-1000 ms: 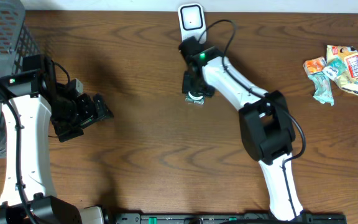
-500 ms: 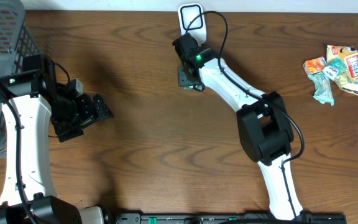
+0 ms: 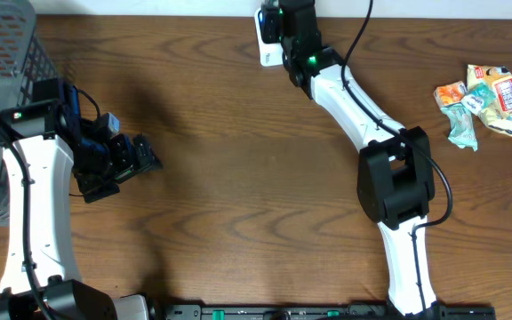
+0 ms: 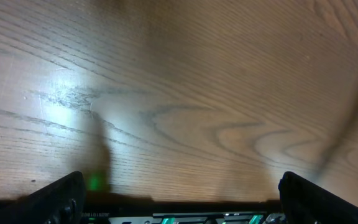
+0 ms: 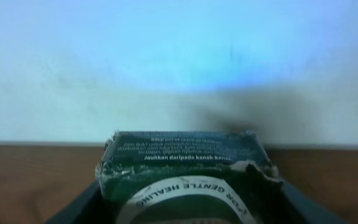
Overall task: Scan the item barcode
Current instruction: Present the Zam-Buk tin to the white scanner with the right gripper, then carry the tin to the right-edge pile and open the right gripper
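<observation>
Overhead: straight down on whole table [image 3: 238,204]. Left wrist: close, facing wood at left. Right wrist: far edge, tight on green packet [image 5: 185,168]. All share table.

Off to the sides there's a grey mesh basket [image 3: 5,40] at the far left corner of the brown wooden surface [image 3: 238,204]. A little heap of crinkly snack packets [image 3: 484,100], orange, green and red-and-white, lies way over by the right edge, well apart from it.
</observation>
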Controlling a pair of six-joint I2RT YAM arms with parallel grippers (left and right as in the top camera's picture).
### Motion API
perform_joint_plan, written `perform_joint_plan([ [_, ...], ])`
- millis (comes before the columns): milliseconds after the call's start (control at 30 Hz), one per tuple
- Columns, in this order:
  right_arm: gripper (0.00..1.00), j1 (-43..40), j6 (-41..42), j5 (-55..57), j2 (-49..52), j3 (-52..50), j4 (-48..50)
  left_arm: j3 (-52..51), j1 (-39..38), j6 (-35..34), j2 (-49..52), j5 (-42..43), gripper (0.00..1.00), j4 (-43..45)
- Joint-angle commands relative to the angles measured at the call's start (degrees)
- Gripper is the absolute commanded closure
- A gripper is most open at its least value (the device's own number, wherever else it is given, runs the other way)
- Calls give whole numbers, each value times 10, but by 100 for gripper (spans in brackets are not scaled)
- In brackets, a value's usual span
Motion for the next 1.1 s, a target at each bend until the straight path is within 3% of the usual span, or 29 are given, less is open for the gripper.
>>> perform_joint_plan([
  [0,62,0,-36,7,26,9,80,1,-1,-3,0,-1,2,-2],
  [100,53,0,-43,7,50,9,144,1,-1,-3,0,-1,2,-2],
  [433,57,-2,-43,14,80,11,182,1,-1,-3,0,-1,2,-2],
  [567,53,-17,-43,24,54,11,151,1,-1,-3,0,-1,3,-2],
  [633,57,-35,-43,24,27,11,108,1,-1,-3,0,-1,2,-2],
  [733,52,-63,-44,24,-13,11,28,1,-1,-3,0,-1,2,-2],
  [1067,51,-250,-197,31,-116,11,-384,1,-1,-3,0,-1,2,-2],
])
